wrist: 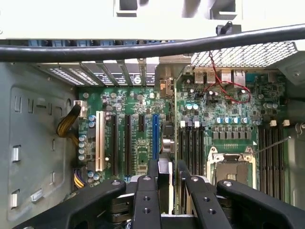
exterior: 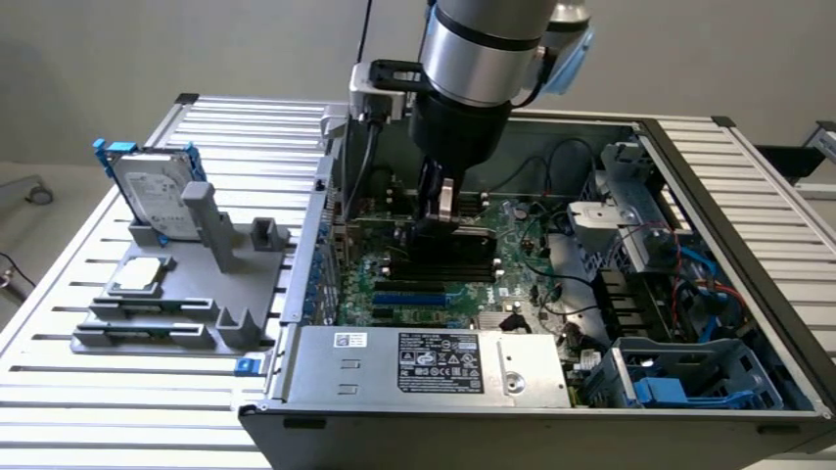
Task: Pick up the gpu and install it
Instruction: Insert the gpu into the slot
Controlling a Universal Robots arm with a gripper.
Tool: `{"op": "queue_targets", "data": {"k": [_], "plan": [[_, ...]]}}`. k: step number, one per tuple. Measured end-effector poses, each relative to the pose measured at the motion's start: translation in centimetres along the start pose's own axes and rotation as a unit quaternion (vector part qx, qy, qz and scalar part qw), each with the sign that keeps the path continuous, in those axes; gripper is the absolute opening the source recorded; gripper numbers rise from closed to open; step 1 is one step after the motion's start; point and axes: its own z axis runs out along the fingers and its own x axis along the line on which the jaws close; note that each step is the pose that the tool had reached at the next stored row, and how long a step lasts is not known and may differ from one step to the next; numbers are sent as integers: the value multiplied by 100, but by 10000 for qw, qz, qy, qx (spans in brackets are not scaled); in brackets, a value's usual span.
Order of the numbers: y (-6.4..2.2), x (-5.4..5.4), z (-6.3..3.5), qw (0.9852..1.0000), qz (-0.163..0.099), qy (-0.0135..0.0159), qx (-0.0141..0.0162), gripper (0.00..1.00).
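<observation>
My gripper (exterior: 441,217) reaches down into the open computer case (exterior: 731,176), over the green motherboard (exterior: 523,245). It is shut on the gpu (exterior: 451,238), a thin card with a black shroud held upright just above the board. In the wrist view the gpu (wrist: 167,138) is seen edge-on between my two black fingers (wrist: 152,174). Its silver bracket end points toward the case's rear slot openings (wrist: 119,71). The card hangs beside the blue expansion slot (wrist: 155,136), between it and the memory slots (wrist: 190,148). I cannot tell whether its edge touches a slot.
A grey holder (exterior: 170,323) outside the case, on the exterior view's left, carries a silver hard drive with a blue frame (exterior: 151,191) and a small square processor chip (exterior: 141,276). The power supply (exterior: 432,362) fills the case's near side. Cables and a drive cage (exterior: 692,372) lie on the exterior view's right.
</observation>
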Motion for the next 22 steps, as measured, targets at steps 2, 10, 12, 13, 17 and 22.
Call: {"op": "queue_targets", "data": {"k": [2,10,12,13,17,22], "plan": [[10,23,7,10000,-27,4,-1,27],[34,80,75,9999,-130,19,-4,27],[36,81,103,9999,-136,20,-4,27],[35,81,115,9999,-140,21,-4,27],[37,83,182,9999,-151,22,-4,27],[45,86,275,9999,-170,24,-4,27]]}}
